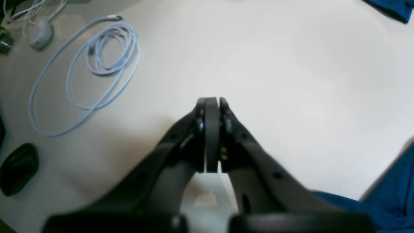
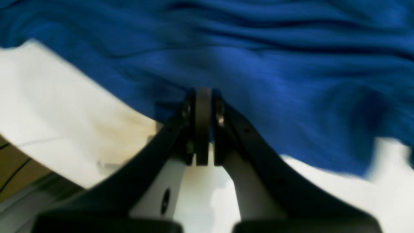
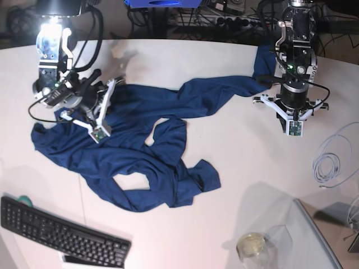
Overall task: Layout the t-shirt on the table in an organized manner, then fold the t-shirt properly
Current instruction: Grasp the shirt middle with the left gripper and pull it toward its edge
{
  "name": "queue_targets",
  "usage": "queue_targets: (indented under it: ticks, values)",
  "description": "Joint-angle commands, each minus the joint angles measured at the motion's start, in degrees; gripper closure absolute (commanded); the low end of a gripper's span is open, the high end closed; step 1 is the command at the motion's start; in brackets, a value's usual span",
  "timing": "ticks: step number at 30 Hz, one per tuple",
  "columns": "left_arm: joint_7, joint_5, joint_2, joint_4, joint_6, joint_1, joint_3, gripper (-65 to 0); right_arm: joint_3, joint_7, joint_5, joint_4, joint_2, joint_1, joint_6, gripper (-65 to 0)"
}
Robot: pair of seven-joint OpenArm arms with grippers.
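Note:
The dark blue t-shirt lies crumpled across the middle and left of the white table, with one sleeve stretched toward the far right. My right gripper is shut, its tips low over the cloth just inside the shirt's edge. I cannot tell whether a fold is pinched. In the base view it sits over the shirt's left part. My left gripper is shut and empty above bare table. In the base view it is right of the sleeve. Shirt cloth shows at the left wrist view's lower right.
A coiled pale cable lies right of my left gripper in the base view, beside a white round device and a black object. A black keyboard, a glass and a translucent tray sit along the near edge. A blurred pale shape is beyond the shirt.

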Motion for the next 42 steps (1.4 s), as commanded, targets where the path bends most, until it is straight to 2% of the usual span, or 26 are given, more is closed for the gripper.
queue_targets:
  ticks: [1,3,7,10,14,21,25,28,34,35,39,41,42]
  values:
    - [-1.40,0.13,-0.53,1.20,0.43,-0.25,-0.24,0.0,0.39,0.53,-0.01,-0.87,0.33,0.71,-0.10,-2.1]
    - [-1.48,0.13,-0.62,1.29,0.43,0.80,-0.24,0.0,0.39,2.46,-0.09,-4.13,0.33,1.68,-0.28,-2.1]
    - [-1.57,0.13,-0.79,1.38,0.43,2.39,-0.60,0.0,0.57,6.60,-0.09,-11.86,4.02,3.00,-0.63,-2.1]
    - [-1.57,0.13,-0.88,1.20,0.43,3.62,-0.68,0.0,3.91,8.97,-0.09,-18.54,6.40,4.93,-0.63,-2.1]
    - [-1.57,0.13,-0.88,0.85,0.43,3.97,-0.60,0.0,9.01,9.41,-0.09,-23.91,8.94,7.57,-0.63,-2.1]
    - [-1.57,0.13,-0.62,0.85,0.43,2.56,0.28,0.0,9.80,9.32,0.17,-24.43,12.99,8.27,-0.63,-2.1]
    - [-1.48,0.13,-0.53,-1.26,0.43,-1.13,11.18,0.0,9.80,9.06,0.26,-18.81,12.37,6.34,-0.37,-2.1]
    - [-1.48,0.13,0.17,-5.22,0.43,-5.97,19.45,0.0,9.80,8.88,0.26,-9.40,9.12,2.56,-0.37,-2.1]
    - [-1.48,0.13,6.59,-11.46,0.43,-13.70,25.07,0.0,9.71,8.79,-0.01,4.40,4.81,-1.57,-0.46,-2.6]
    - [-1.48,0.13,7.47,-12.07,0.43,-14.58,25.43,-2.5,9.45,8.79,-0.01,5.02,4.55,-1.84,-0.46,-2.7]
    - [-1.48,0.13,9.49,-13.92,0.43,-17.04,27.71,-32.1,9.18,8.97,0.26,4.58,4.20,-1.66,-0.28,-2.9]
    - [-1.48,0.13,9.93,-16.20,0.43,-18.45,29.73,-38.7,7.78,8.97,0.26,3.70,4.11,-0.78,-0.19,-3.2]
    - [-1.48,0.13,9.93,-17.96,0.43,-19.42,30.88,-40.0,6.28,8.97,0.26,3.26,4.11,-0.52,-0.19,-3.9]
